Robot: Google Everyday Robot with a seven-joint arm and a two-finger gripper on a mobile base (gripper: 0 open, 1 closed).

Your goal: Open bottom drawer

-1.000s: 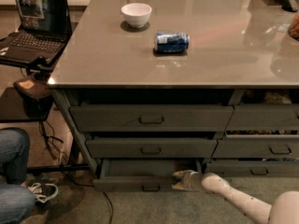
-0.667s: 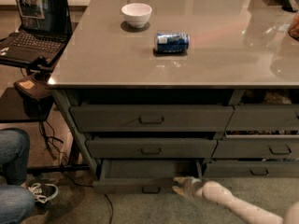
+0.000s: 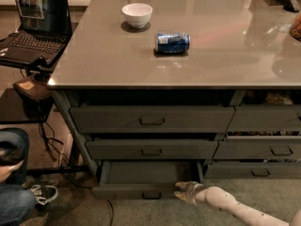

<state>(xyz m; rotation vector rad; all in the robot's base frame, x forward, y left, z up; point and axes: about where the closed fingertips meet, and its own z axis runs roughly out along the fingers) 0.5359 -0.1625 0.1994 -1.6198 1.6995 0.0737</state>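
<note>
The shallow, dark grey bottom drawer stood open, its plain boxy interior showing. The pale pincer lay at its right front corner, its grasp impossible to tell.

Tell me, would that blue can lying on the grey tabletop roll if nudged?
Likely yes: the blue metal drink can lies on its side on the smooth, glossy grey tabletop, so a push across its length should roll it. Being a small can, it is probably light. The end effector is far below, beside the pulled-out dark grey bottom drawer.
</note>
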